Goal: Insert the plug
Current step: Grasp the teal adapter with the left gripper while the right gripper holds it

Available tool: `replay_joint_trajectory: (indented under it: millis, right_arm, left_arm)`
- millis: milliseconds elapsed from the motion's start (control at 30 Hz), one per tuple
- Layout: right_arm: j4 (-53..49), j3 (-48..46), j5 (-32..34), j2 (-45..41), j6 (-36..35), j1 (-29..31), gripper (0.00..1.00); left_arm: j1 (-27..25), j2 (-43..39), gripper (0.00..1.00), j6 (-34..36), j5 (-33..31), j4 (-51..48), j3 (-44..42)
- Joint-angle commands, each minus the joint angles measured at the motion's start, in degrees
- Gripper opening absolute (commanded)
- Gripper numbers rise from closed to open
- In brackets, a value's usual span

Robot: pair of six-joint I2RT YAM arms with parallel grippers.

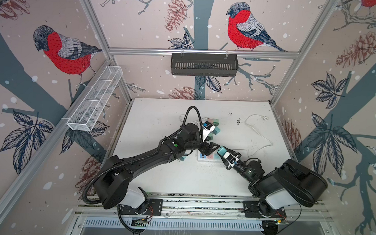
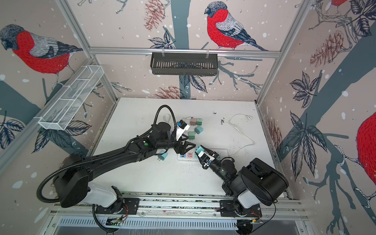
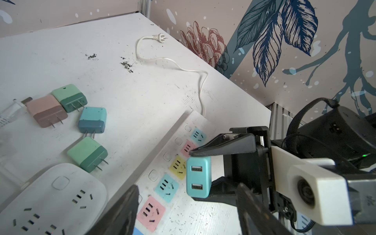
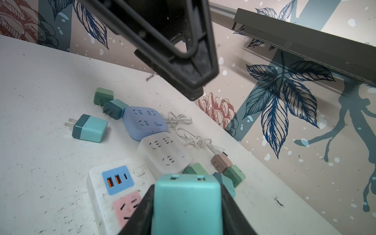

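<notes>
The plug [image 4: 187, 203] is a teal charger block with two USB ports on its end face, and my right gripper [image 1: 221, 153] is shut on its sides. It hangs tilted well above the white power strip [image 3: 203, 215], near the strip's yellow socket [image 3: 177, 166]; its prongs are hidden. In both top views the plug [image 1: 222, 149] [image 2: 200, 149] is over the strip [image 1: 209, 158] [image 2: 188, 157]. My left gripper [image 1: 209, 149] [image 2: 184, 149] is open over the strip's near end, close beside the plug, its fingers [image 3: 126, 209] holding nothing.
Loose chargers lie behind the strip: pink [image 3: 46, 110], green [image 3: 70, 97], teal [image 3: 92, 120], green [image 3: 87, 153]. A white socket cube [image 4: 164, 154] and a blue one [image 4: 144, 122] sit there too. Another teal charger [image 2: 163, 156] lies under my left arm. The strip's cable [image 3: 173, 65] runs toward the right wall.
</notes>
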Motion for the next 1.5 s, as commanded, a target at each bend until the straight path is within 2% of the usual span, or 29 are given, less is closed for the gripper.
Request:
replay_joint_trajectory:
  millis: [0, 367, 567, 767, 1267, 1333, 1367, 1467]
  right_arm:
    - [14.8, -5.6, 0.7, -0.5, -0.5, -0.1, 0.02]
    - [14.9, -6.1, -0.1, -1.3, -0.3, -0.5, 0.01]
    - [14.9, -6.3, -0.2, -1.6, 0.0, -0.6, 0.01]
    - [14.9, -6.5, -0.9, -1.8, 0.4, -1.1, 0.01]
    - [14.9, -6.5, -0.4, -2.4, 1.3, -1.6, 0.02]
    - [14.9, -6.5, -0.3, -2.3, 1.4, -1.7, 0.02]
    - [14.9, -6.4, -0.4, -2.2, 1.4, -1.6, 0.05]
    - [14.9, -6.5, 0.6, -2.6, 2.0, -1.6, 0.30]
  left_arm:
    - [-0.8, 1.9, 0.75, 2.2, 2.3, -2.1, 1.7]
    - [-3.9, 9.3, 0.72, 4.2, 3.0, -6.5, 7.3]
    - [-4.0, 12.4, 0.70, 3.5, 4.1, -7.7, 9.7]
    - [-4.0, 14.6, 0.59, 3.2, 5.6, -8.4, 11.5]
    - [-4.8, 17.2, 0.48, 2.9, 6.9, -10.8, 14.9]
    - [-4.9, 17.1, 0.43, 2.9, 7.8, -10.7, 14.8]
    - [-4.9, 17.1, 0.39, 2.9, 8.2, -10.6, 14.9]
    - [-4.9, 17.3, 0.20, 3.1, 9.2, -10.5, 15.3]
